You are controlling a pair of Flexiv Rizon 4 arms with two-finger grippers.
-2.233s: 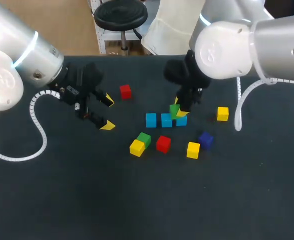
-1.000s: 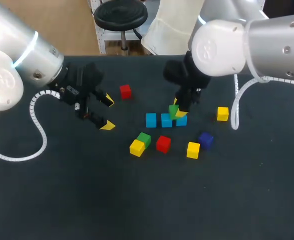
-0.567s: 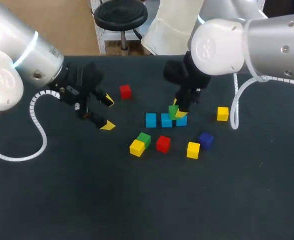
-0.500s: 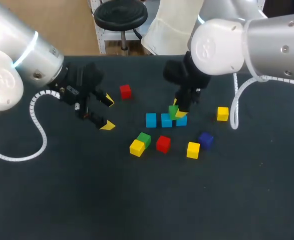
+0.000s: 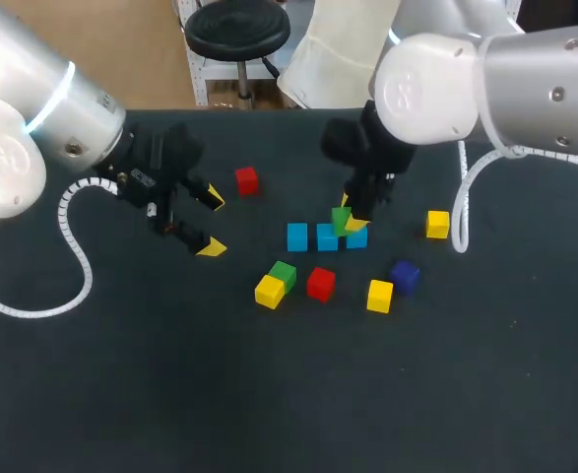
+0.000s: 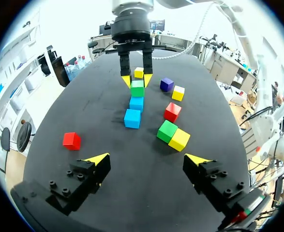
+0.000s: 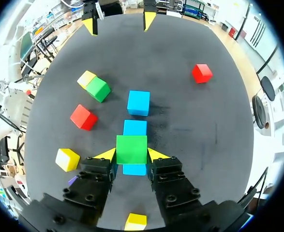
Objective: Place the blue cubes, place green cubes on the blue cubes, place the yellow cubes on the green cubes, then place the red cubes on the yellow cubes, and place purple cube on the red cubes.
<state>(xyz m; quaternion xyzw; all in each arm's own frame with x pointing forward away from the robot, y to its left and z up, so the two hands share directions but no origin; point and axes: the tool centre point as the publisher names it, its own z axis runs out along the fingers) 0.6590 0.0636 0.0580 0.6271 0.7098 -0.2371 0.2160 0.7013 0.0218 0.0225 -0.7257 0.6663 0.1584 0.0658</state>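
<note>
Right pincer point(image 7: 131, 153) clamps green cube point(image 7: 131, 149) over the gap between the middle and end blue cubes (lined up to stack); left pincer point(image 5: 213, 225) open, idle at frame left, well clear.

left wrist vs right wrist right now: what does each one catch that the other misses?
Left wrist only: the purple cube in full; the right wrist gives at most a sliver of it. Right wrist only: the third blue cube, partly under the held green cube. Both: the right gripper shut on that green cube, the left gripper open, and the other blue cubes.
</note>
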